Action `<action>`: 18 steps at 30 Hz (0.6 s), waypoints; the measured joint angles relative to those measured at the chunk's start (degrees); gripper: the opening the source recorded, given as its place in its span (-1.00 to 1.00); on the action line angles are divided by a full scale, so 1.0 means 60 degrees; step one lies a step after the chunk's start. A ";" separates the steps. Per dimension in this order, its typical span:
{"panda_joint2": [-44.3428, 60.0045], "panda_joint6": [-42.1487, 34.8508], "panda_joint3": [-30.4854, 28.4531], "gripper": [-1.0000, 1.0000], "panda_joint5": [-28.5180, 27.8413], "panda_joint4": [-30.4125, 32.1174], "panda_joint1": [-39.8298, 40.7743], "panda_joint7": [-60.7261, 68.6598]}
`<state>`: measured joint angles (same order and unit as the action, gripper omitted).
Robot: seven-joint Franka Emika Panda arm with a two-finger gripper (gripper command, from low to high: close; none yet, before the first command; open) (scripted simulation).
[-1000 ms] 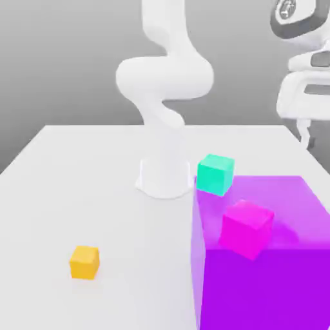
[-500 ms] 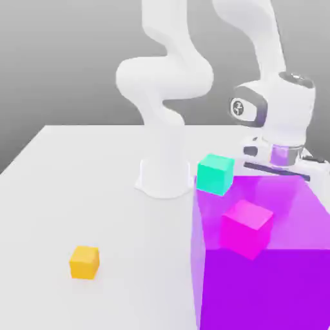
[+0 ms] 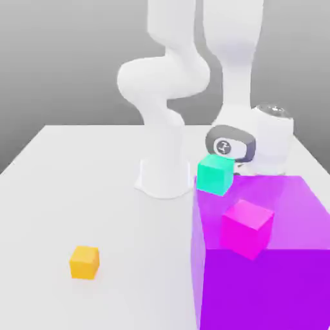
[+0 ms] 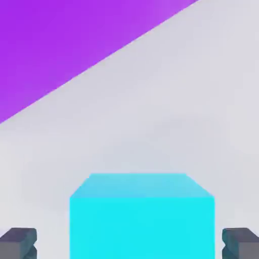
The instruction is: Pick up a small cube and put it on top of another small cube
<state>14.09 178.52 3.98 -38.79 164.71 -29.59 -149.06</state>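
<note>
And here's the gripper [image 4: 129, 244], fingers apart, one on either side of the cyan cube [image 4: 142, 227], a gap showing at each side! The cube sits right between the fingertips, not gripped. Near them, the purple block [image 4: 60, 45] on the pale table [image 4: 152, 121]; the teal cube [image 3: 215, 174] and magenta cube [image 3: 247, 228] are away from the gripper, the orange cube [image 3: 84, 262] well apart!
</note>
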 joint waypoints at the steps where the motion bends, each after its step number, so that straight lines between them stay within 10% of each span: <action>1: 0.0000 0.0004 0.0000 -1.00 0.0001 0.0000 0.0000 0.0001; 9: -0.0501 -0.0359 0.1033 -1.00 0.0967 0.0149 0.0793 0.0730; 18: -0.2512 -0.1660 0.3236 -1.00 0.6547 0.0743 0.1315 0.4780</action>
<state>-0.99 168.56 23.40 0.49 169.17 -21.70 -120.38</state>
